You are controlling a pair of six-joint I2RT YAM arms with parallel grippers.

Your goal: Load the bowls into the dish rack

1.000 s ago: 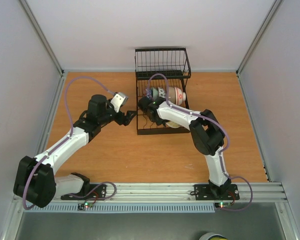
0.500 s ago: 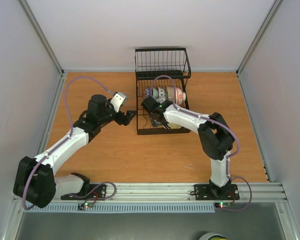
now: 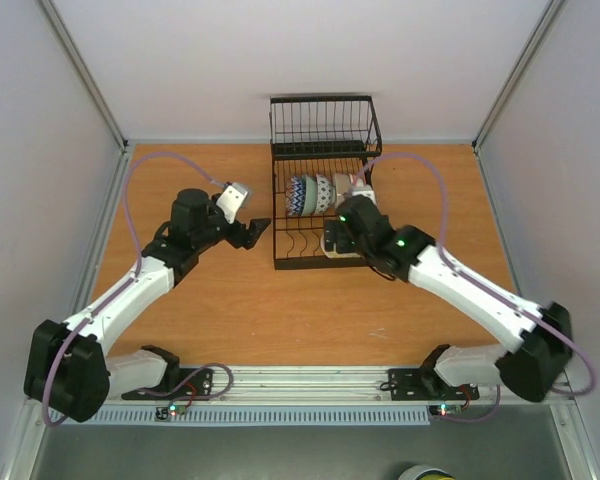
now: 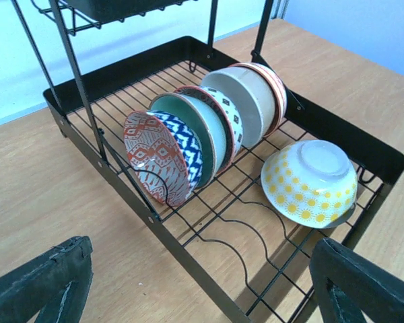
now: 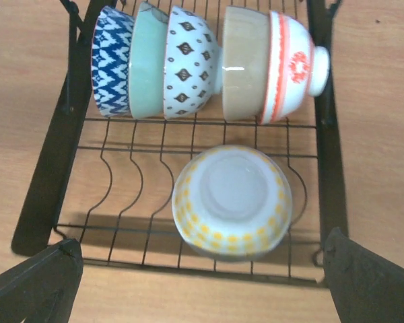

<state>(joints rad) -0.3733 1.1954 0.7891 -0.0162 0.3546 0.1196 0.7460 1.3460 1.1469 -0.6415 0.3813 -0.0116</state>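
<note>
The black wire dish rack (image 3: pixel 277 215) stands at the back middle of the table. Several bowls (image 3: pixel 315 193) stand on edge in a row between its dividers, from a blue-patterned one (image 5: pixel 113 60) to a red-and-white one (image 5: pixel 293 67). A white bowl with yellow dots (image 5: pixel 231 202) lies upside down on the rack floor in front of that row, also visible as the yellow-dotted bowl (image 4: pixel 310 182). My right gripper (image 5: pixel 202 286) hovers open just above and short of it, holding nothing. My left gripper (image 4: pixel 202 296) stands open at the rack's left side (image 4: pixel 188 249), empty.
A taller wire basket (image 3: pixel 323 125) rises at the back of the rack against the white wall. Grey walls close in the table at left and right. Bare wooden tabletop (image 3: pixel 310 310) lies between the rack and the arm bases.
My right gripper opened wide and drew back toward the near right, leaving the yellow-dotted bowl in the rack. The right arm swung out to the right. The left arm barely moved.
</note>
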